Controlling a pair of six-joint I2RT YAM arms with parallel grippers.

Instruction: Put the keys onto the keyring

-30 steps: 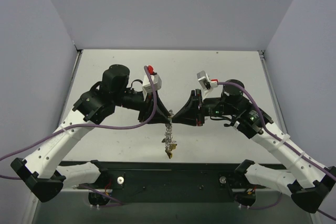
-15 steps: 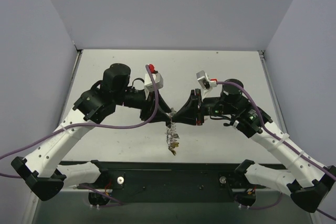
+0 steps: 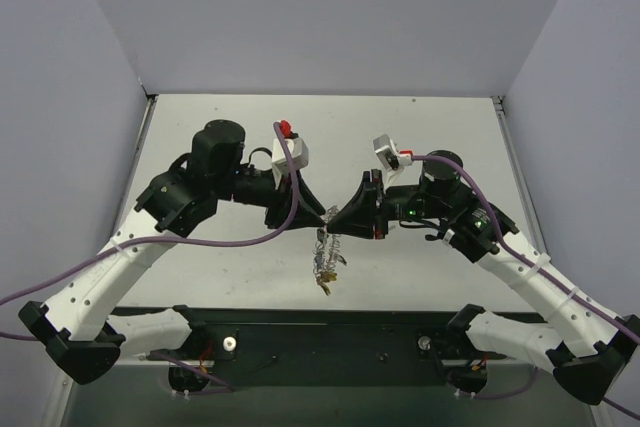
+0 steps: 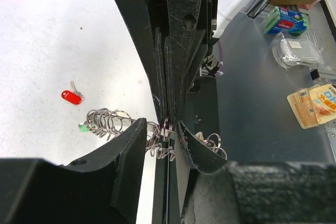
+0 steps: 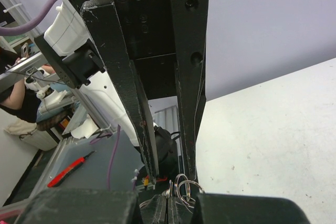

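The keyring [image 3: 324,257] hangs in the air between both grippers, a string of silvery loops with a gold-yellow tag [image 3: 323,286] at its low end. My right gripper [image 3: 337,219] is shut on its upper loops; in the right wrist view [image 5: 168,204] the loops [image 5: 184,187] stick out of the closed tips. My left gripper [image 3: 321,215] meets it tip to tip. In the left wrist view [image 4: 161,124] its fingers stand apart around the ring [image 4: 107,121]. A green key head [image 4: 83,127] sits on the loops. A red-headed key [image 4: 70,97] lies loose on the table.
The white table [image 3: 420,137] sits inside grey walls, with a black rail [image 3: 330,332] at its near edge. Beyond the table edge the left wrist view shows packets [image 4: 294,51] on a dark floor. A red-handled tool [image 5: 65,171] lies on a bench.
The meeting point of the two grippers has barely moved. The hanging keyring has swung and bunched up a little, so its tag sits higher.
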